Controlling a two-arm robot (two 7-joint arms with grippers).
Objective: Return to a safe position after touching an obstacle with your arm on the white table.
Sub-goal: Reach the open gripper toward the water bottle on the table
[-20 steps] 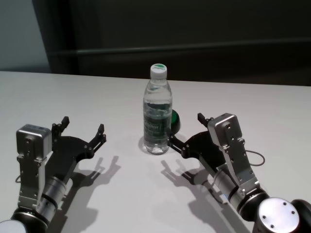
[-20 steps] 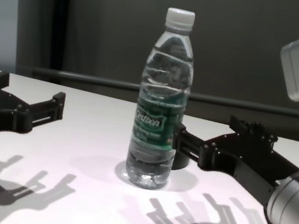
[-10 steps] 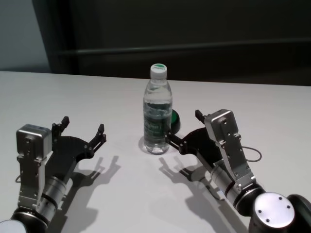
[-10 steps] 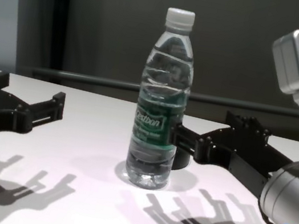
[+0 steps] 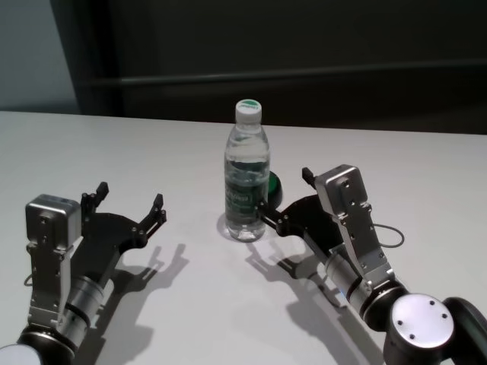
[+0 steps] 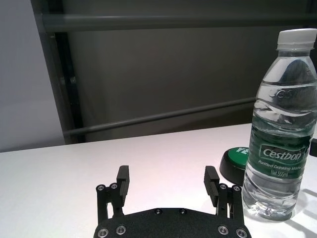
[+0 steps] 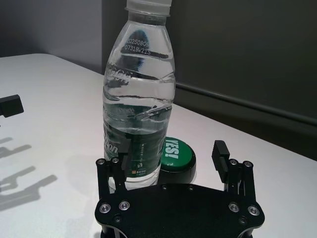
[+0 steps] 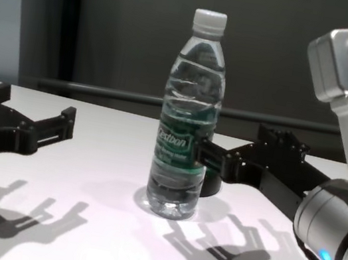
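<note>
Chest view: right end effector (image 8: pixel 237 156) spread open, one fingertip seemingly against bottle (image 8: pixel 189 116).

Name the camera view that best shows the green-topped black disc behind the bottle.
The right wrist view: the disc shows its green top with white lettering, only partly hidden by the water bottle. The left wrist view shows about half of it, the head view a sliver, and the chest view only a dark edge.

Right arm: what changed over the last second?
The right gripper, fingers open, moved left toward the water bottle; its near finger now reaches the label. Nothing was grasped. The bottle stands upright in the same spot, and the left gripper stayed open and still above the white table.
</note>
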